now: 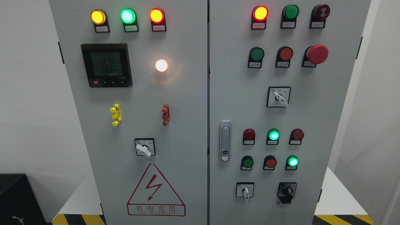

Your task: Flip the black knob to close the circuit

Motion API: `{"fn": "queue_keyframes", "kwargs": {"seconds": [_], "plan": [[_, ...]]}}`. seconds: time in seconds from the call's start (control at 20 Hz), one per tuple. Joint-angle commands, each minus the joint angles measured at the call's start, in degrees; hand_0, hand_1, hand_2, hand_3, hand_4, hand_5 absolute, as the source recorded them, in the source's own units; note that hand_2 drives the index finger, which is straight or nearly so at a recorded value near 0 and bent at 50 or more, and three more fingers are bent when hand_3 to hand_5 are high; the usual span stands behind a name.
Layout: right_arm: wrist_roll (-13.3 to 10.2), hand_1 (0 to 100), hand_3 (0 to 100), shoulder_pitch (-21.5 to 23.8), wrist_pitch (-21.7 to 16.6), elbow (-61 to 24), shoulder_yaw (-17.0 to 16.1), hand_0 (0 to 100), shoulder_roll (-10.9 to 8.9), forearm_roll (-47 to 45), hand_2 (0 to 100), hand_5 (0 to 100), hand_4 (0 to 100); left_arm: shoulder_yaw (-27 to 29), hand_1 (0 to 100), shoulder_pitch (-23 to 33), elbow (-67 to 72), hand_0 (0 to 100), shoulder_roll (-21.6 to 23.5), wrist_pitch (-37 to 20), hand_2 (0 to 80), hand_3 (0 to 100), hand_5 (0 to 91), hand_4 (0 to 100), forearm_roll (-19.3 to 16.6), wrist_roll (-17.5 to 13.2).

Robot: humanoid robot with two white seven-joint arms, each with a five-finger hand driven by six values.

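**A:** Head view, and here's the grey metal cabinet (187, 125) filling the frame, two flat painted doors split by a dark seam down the middle. Where's our target?

**B:** The black knob (287, 191) sits low on the right door, near its bottom right, a small dark rotary switch on a black plate. Just left of it, a white-handled selector (245, 190) on a square plate.

**A:** Room around it?

**B:** Bare panel to the right up to the door's edge, and below it too. Above it, well apart, a glowing green lamp (292, 161), round and glossy.

**A:** And the hands?

**B:** Neither robot hand shows in this view, so I can't tell how the fingers stand.

**A:** Edges?

**B:** Yellow-and-black hazard stripes (343, 219) at the base, white floor either side, and a silver door latch (225, 140) by the seam.
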Motion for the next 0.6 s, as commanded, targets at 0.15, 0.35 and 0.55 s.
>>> {"fn": "queue_keyframes", "kwargs": {"seconds": [0.15, 0.35, 0.55], "plan": [[-0.3, 22, 0, -0.2, 0.0, 0.5, 0.2, 0, 0.79, 0.0, 0, 0, 0, 0.0, 56, 1.2, 0.0, 12, 0.0, 0.0, 0.0, 0, 0.0, 0, 0.0, 0.0], [-0.2, 22, 0, -0.2, -0.4, 0.3, 0.4, 0, 0.88, 0.2, 0, 0, 0, 0.0, 56, 1.2, 0.0, 12, 0.0, 0.0, 0.0, 0, 0.0, 0, 0.0, 0.0], [-1.4, 22, 0, -0.2, -3.5, -0.6, 4.4, 0, 0.96, 0.6, 0, 0, 0, 0.0, 56, 1.2, 0.0, 12, 0.0, 0.0, 0.0, 0, 0.0, 0, 0.0, 0.0]]}}
